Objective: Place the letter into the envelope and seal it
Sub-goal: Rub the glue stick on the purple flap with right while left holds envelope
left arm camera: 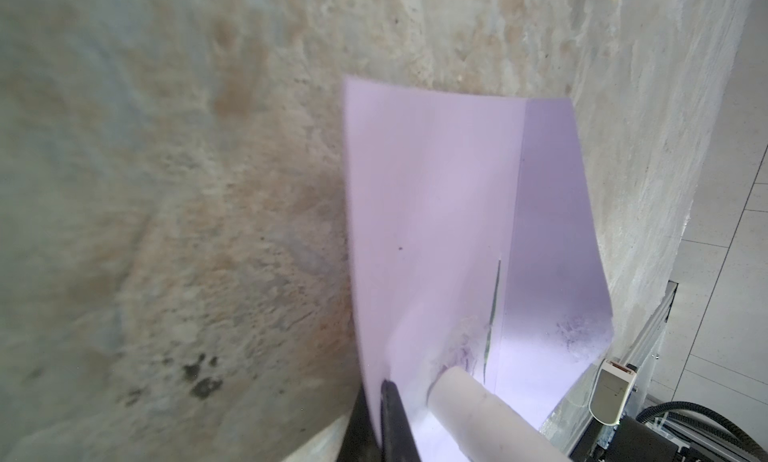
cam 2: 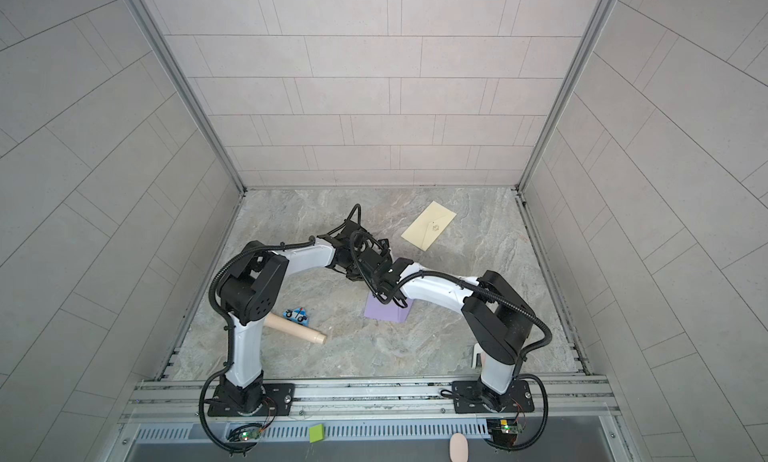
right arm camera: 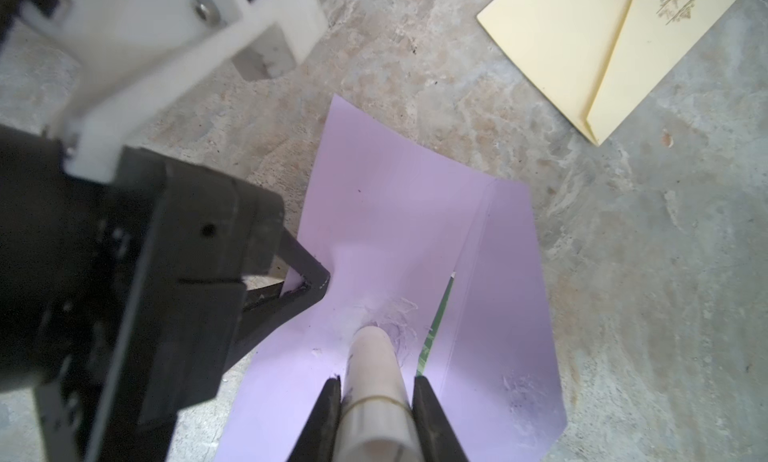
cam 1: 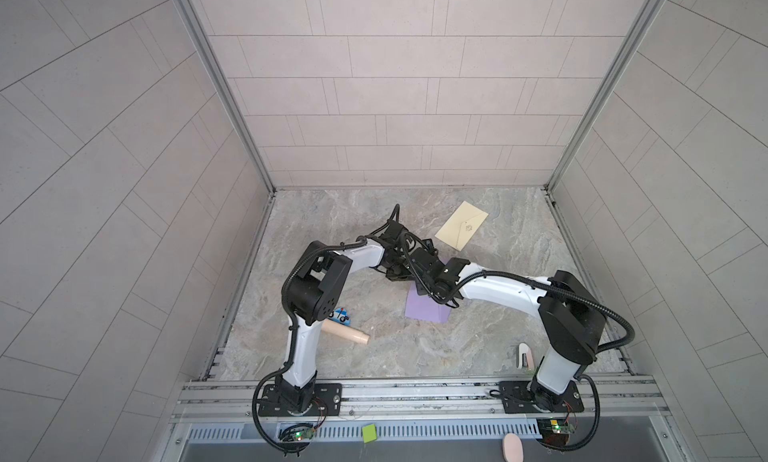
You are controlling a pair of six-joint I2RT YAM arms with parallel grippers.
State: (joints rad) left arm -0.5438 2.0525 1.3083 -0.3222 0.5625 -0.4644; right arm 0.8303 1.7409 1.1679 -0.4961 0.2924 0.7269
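purple envelope [right arm camera: 415, 231] mid-tabletop [cam 1: 395, 356] | left pincer [right arm camera: 307, 287] clamped on its edge | right pincer [right arm camera: 376, 391] grips white stick [right arm camera: 374, 356], maybe glue, tip on purple envelope | cream envelope [cam 1: 461, 225] lies apart, far right

On marble-pattern tabletop [cam 1: 415, 356], toward left front: beige wooden peg [cam 1: 347, 333] lying flat, small blue toy car [cam 1: 340, 314] just beside it. Near right front edge: small white stapler [cam 1: 525, 355]. On slotted metal ledge [cam 1: 436, 431] in front: green square block [cam 1: 369, 433] and pink oval object [cam 1: 513, 447], well apart.
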